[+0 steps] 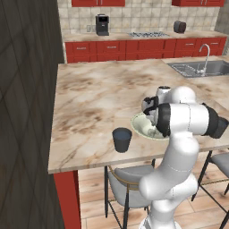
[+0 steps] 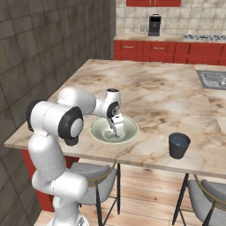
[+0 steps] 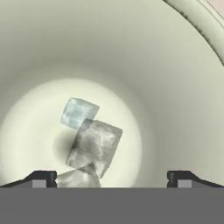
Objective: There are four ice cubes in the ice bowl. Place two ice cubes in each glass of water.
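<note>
Reaching down into the ice bowl (image 2: pixel 130 131), the gripper (image 2: pixel 118 130) is seen from the right base view with its fingers lowered inside the rim, over the bowl's middle. In the hand view the two dark fingertips (image 3: pixel 40 178) are spread wide apart at the bottom, and nothing is held between them; the gripper is released. Between and just ahead of the tips, the ice cubes (image 3: pixel 94 144) are clustered on the pale floor of the bowl (image 3: pixel 175 87): a light blue cube (image 3: pixel 78 113) is set farthest from the tips, a larger greyish cube overlaps it, and part of another greyish cube (image 3: pixel 78 179) is cut off at the lower edge beside the left tip. Whether a fourth cube lies among them cannot be told.

From the left base view, the bowl (image 1: pixel 139 124) is found near the front edge of the marble counter (image 1: pixel 89 94), largely covered by the arm's white forearm and wrist. One dark blue-grey glass (image 1: pixel 121 139) is placed upright just to the bowl's left, close to the counter's front edge and apart from the bowl. In the right base view the other glass (image 2: pixel 179 145) is set upright to the bowl's right, also near the front edge and well apart from the bowl. What lies inside either glass cannot be made out.

A sink (image 1: pixel 199 68) is set into the counter at the far right, and a coffee machine (image 1: pixel 102 24) is stood on the back counter against the tiled wall. Grey stools (image 2: pixel 95 176) are tucked under the counter's front edge.
</note>
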Available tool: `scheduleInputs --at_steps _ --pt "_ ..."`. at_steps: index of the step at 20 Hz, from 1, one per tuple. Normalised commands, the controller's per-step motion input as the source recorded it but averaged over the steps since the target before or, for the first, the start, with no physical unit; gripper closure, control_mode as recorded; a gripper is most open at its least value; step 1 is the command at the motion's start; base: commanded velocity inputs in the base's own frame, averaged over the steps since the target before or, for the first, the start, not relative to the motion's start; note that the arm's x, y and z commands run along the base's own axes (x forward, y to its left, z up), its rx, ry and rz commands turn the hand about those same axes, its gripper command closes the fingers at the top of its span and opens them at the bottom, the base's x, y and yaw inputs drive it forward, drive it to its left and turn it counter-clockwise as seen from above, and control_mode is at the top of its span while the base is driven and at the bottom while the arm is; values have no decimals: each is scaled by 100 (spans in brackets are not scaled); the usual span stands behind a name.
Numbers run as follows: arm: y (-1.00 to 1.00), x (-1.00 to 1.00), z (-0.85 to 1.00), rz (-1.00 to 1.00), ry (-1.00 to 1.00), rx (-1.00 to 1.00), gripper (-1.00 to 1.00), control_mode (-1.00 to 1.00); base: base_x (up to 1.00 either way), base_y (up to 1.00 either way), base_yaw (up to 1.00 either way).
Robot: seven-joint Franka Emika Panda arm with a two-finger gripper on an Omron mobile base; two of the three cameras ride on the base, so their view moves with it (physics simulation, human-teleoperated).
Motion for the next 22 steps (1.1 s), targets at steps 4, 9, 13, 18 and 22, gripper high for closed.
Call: scheduleInputs --at_steps 4,9,13,18,22 --pt "0 18 -36 -8 1 0 -100 -100 0 0 0" --pt "0 22 -34 -8 0 0 -100 -100 0 0 0" --pt "-2 24 -18 -10 0 0 -100 -100 0 0 0" --pt "-2 22 -18 -10 0 0 -100 -100 0 0 0" --pt "-5 14 -26 -10 0 0 100 -100 0 0 0"
